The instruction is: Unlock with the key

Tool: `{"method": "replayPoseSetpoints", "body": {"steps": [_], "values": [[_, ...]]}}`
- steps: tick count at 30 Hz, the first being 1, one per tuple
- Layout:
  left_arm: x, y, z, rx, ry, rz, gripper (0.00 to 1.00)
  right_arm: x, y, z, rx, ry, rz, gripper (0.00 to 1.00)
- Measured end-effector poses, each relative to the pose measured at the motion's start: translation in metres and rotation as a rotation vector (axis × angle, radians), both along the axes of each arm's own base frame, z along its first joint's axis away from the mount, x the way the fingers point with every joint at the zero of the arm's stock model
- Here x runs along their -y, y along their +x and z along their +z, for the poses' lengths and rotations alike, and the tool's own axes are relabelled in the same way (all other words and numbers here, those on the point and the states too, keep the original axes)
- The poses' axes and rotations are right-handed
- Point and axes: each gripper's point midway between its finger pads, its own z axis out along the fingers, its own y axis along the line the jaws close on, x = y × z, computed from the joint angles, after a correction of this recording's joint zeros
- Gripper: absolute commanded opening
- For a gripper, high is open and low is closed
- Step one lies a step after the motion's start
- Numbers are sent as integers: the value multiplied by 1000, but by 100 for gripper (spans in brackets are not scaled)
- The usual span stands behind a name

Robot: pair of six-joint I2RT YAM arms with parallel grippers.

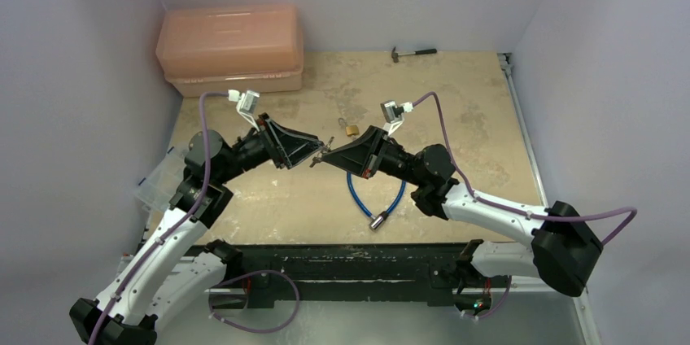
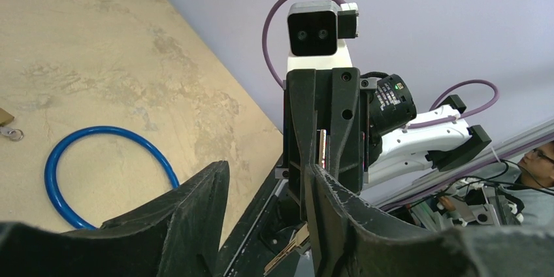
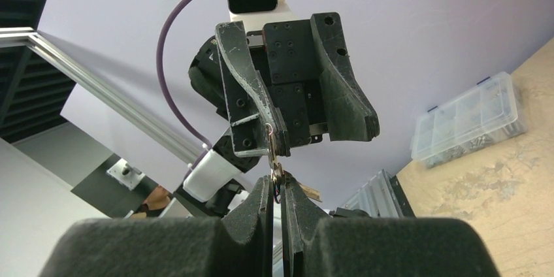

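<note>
Silvery metal, thin and flat on a small ring, the key [image 3: 274,159] is clamped between the fingertips of the right gripper [image 3: 277,187], whose jaws are drawn together on it with only a sliver of gap left. The ring end is held up against the tip of one finger [image 3: 251,104] of the left gripper [image 3: 313,136]; whether the two touch cannot be told. The left gripper is released, its jaws partly open with nothing between them. Both grippers are met tip to tip above the table [image 1: 472,117].

From above, the key is seen just left of the brass padlock [image 1: 352,128] and a little nearer the arm bases. The padlock itself is laid flat on the table, apart from both grippers. A blue cable [image 1: 375,192] is looped on the near side of the padlock, partly under the right arm, and its silver cylindrical end [image 1: 377,221] is lying nearer still to the bases. A hammer [image 1: 413,53] is placed beyond the padlock, to its right, at the far edge. A pink box [image 1: 230,48] is set far to the padlock's left at the back corner. A clear compartment case [image 3: 467,123] is found left of the padlock at the table's side edge.
</note>
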Motion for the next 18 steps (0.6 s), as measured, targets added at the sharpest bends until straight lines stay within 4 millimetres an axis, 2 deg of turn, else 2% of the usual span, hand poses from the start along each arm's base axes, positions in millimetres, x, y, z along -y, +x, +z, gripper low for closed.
{"method": "replayPoseSetpoints", "body": {"steps": [8,13,18], "values": [[-1,-2,6,15,-8,3,45,0,0,0,3,-1,-1,0],[-3,-8,15,42,-23,-6,44,-2,2,-6,-11,-19,-2,0],[-4,-12,23,66,-34,-15,40,-3,3,-8,-18,-27,-2,0]]}}
